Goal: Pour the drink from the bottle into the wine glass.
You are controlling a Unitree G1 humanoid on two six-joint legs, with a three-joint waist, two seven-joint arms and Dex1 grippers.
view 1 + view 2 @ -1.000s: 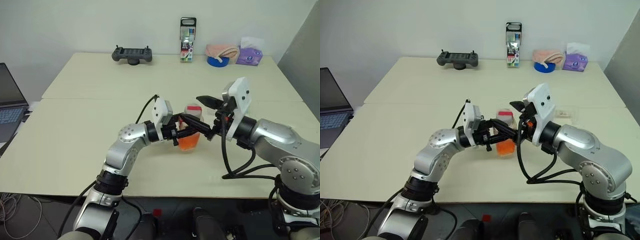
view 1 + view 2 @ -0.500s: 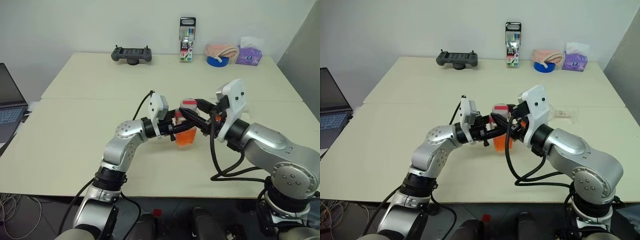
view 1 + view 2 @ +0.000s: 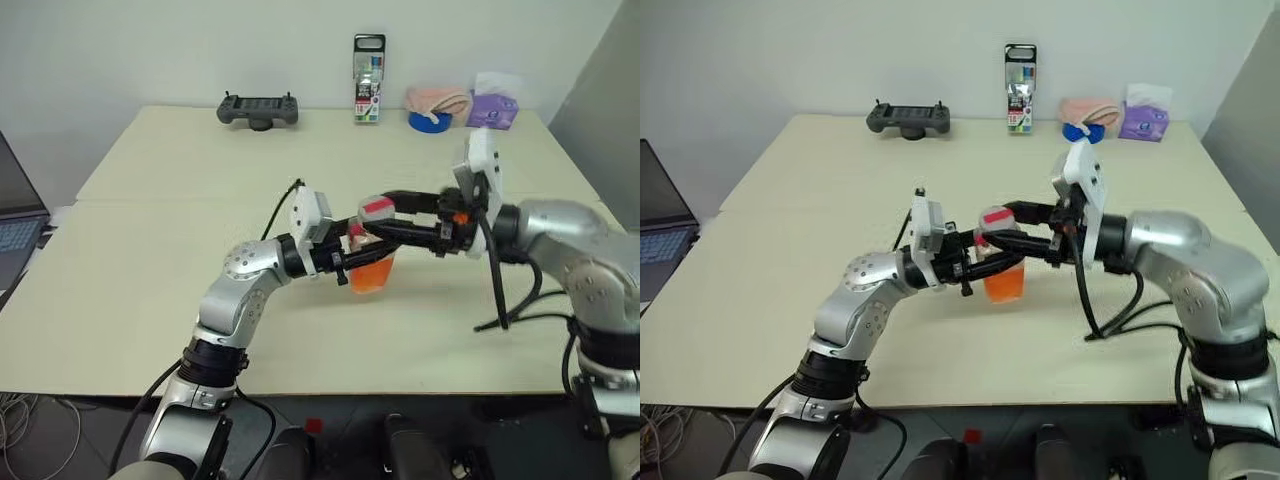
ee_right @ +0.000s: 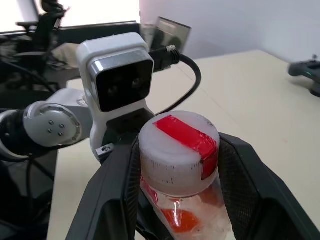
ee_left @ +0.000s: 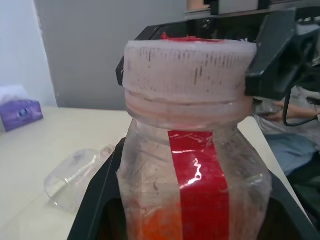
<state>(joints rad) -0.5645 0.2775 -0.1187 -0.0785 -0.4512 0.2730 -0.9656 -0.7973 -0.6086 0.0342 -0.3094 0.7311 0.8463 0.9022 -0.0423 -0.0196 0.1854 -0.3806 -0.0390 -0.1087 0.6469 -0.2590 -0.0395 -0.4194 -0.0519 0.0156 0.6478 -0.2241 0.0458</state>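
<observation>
The bottle (image 3: 372, 262) is in the middle of the tabletop (image 3: 150, 290), a little toward the near edge, and the orange drink (image 3: 1004, 284) fills its lower part. The left end effector (image 3: 352, 258) is closed on the body of the bottle, with one black finger on each side of it. The right end effector (image 3: 378, 215) comes from the right side and its two fingers (image 4: 250, 175) sit around the white cap (image 4: 178, 150) with the red tape, clasping it from both sides. The wine glass (image 5: 75, 175) lies on its side on the tabletop beyond the bottle, near the right edge; the right arm stands between the head camera and this glass. Along the far edge of the tabletop there are a dark game controller (image 3: 258, 108), an upright pack of pens (image 3: 368, 78), a blue roll of tape (image 3: 429, 121) with a pink cloth (image 3: 438, 99) on it, and a purple tissue pack (image 3: 491, 110) near the far right corner. A laptop (image 3: 15, 225) stands beyond the left edge of the tabletop.
</observation>
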